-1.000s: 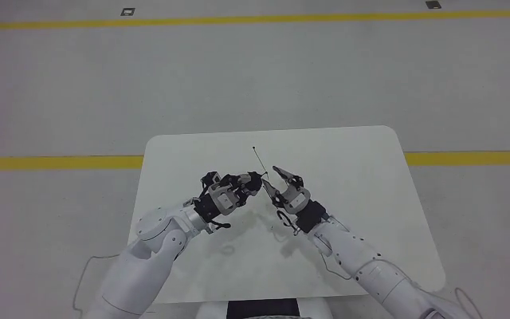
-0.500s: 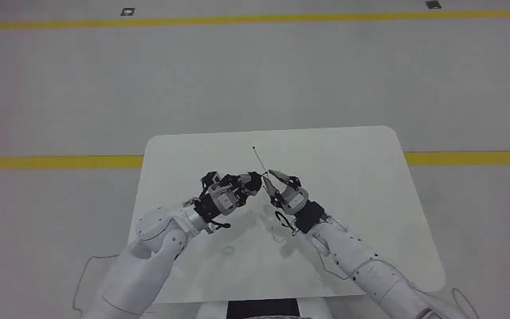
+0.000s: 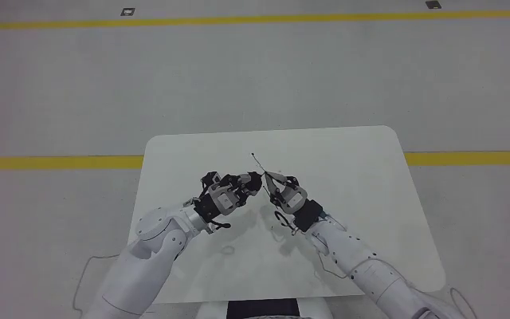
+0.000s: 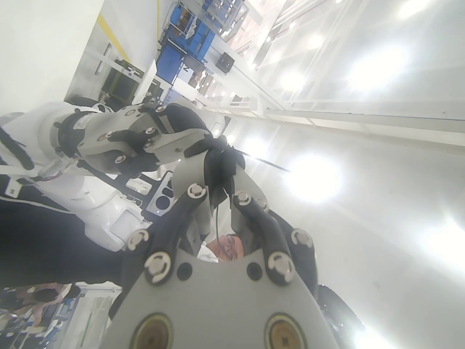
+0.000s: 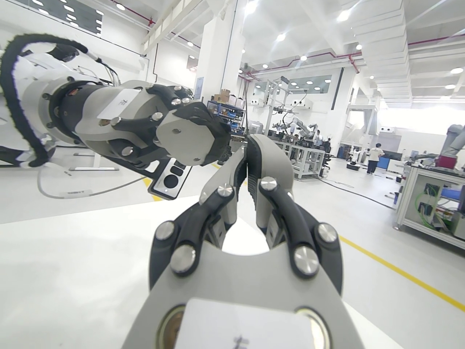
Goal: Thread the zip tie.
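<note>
Top view: one zip tie (image 3: pixel 258 163); left gripper (image 3: pixel 256 181) and right gripper (image 3: pixel 268 175) both pinch it.

Black zip tie (image 3: pixel 257 162), white table (image 3: pixel 358 159), grey floor (image 3: pixel 255 72) crossed by yellow lines (image 3: pixel 72 162).

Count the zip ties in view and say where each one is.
1. The black zip tie is clamped in the left gripper, the right gripper closed against it, thin tail sticking out above the table. More could be hidden behind the arms.
</note>
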You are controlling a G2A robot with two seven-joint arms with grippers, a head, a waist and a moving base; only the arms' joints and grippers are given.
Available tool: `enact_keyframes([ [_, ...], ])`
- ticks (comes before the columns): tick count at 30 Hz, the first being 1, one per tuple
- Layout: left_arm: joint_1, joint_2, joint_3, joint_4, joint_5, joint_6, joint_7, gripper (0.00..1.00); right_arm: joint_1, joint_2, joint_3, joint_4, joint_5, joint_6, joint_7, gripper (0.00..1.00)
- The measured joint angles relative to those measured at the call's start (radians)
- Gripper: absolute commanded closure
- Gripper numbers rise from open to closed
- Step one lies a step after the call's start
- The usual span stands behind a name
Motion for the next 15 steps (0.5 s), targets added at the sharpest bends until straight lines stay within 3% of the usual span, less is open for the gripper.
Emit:
enact_keyframes([
  [15,-0.027,-0.003,0.014,-0.026,-0.006,-0.027,0.017,1.0,-0.029,-0.001,0.033,0.011,-0.049,-0.015,0.031,1.0],
])
